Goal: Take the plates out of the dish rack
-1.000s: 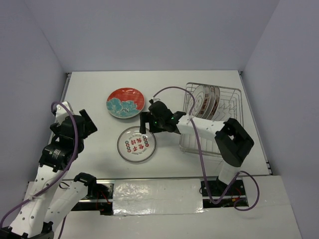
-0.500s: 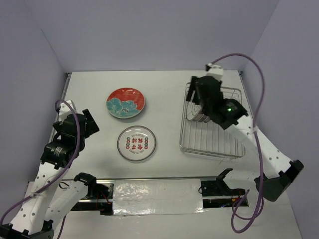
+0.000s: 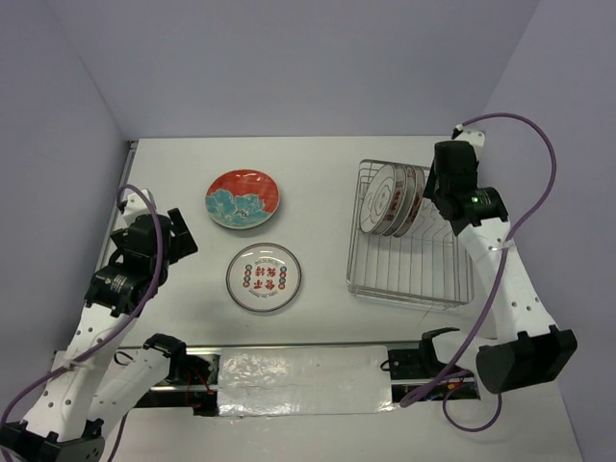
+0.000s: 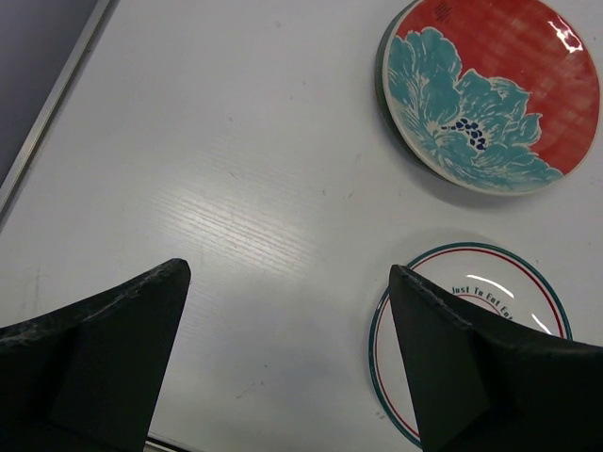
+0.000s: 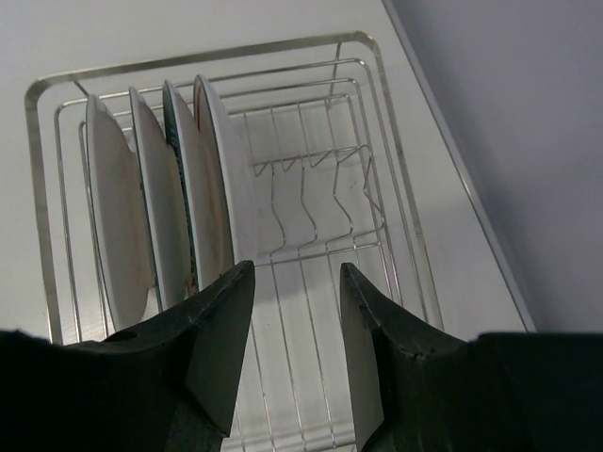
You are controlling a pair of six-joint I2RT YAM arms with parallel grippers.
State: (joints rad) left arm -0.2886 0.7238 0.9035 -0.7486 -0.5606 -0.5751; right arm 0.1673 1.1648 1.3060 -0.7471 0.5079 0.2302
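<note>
The dish rack (image 3: 414, 274) (image 5: 377, 188) stands on the right of the table. A row of plates (image 3: 390, 199) (image 5: 118, 226) stands upright in its far left end. Two plates lie flat on the table: a red plate with teal flowers (image 3: 242, 198) (image 4: 495, 94) and a white plate with red marks (image 3: 263, 277) (image 4: 471, 311). My right gripper (image 3: 433, 192) (image 5: 295, 273) hovers above the rack just right of the upright plates, partly open with nothing between its fingers. My left gripper (image 3: 178, 236) (image 4: 287, 273) hangs wide open over bare table left of the white plate.
Purple walls close in the table on the left, back and right. A raised strip (image 3: 127, 173) runs along the table's left edge. The rack's right part (image 5: 320, 198) holds only bare wire tines.
My right arm has swung from above the white plate at mid-table over to the rack, and its jaws have narrowed. The left arm has shifted slightly.
</note>
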